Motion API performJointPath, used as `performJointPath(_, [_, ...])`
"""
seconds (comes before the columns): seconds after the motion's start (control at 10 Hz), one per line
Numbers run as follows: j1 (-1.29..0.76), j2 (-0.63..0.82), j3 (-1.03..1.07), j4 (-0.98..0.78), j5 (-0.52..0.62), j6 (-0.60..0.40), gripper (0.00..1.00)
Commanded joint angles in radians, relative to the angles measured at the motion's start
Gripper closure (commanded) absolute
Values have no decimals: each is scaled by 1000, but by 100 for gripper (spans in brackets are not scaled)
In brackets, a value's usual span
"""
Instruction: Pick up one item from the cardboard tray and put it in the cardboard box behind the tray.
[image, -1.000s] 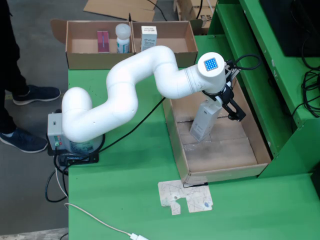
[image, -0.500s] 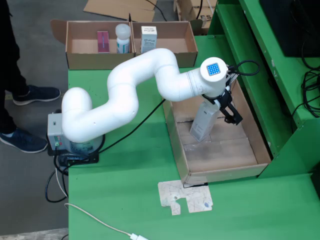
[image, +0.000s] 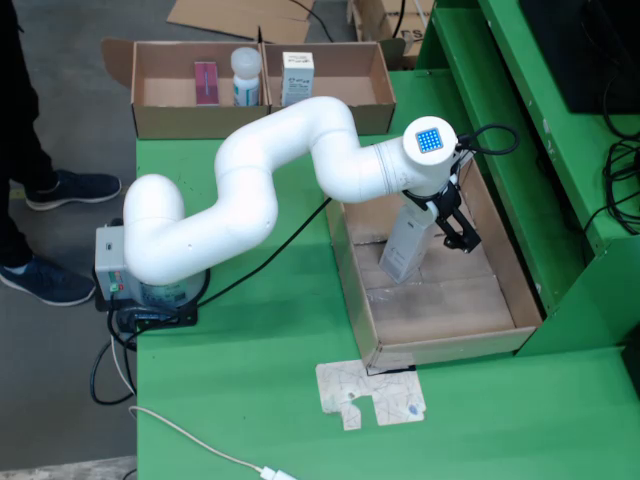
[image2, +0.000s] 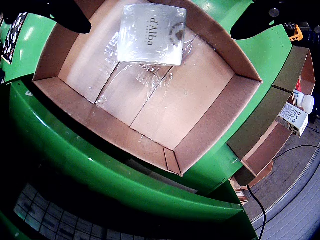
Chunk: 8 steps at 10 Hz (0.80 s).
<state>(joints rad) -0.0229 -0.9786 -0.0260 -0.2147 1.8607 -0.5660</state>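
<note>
The white box (image: 409, 241) marked "d'Alba" (image2: 151, 34) stands tilted inside the cardboard tray (image: 510, 283) on the green bench (image: 250, 400). The gripper (image: 447, 222) sits just above it, its black fingers (image2: 67, 14) spread wide on either side, apart from the box. The cardboard box (image: 170, 112) at the bench's far end holds a few items.

A flat cardboard scrap (image: 372, 395) is lying on the green table (image: 250, 400); a white cable (image: 190, 440) is trailing near its front edge; dark shoes (image: 50, 235) are standing on the floor.
</note>
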Motion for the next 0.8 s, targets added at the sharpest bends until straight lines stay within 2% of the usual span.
performJointPath(0.0, [9,29,26,-2,5,-4,0])
performJointPath(0.7, [24,31,26,-6,-8,6,0])
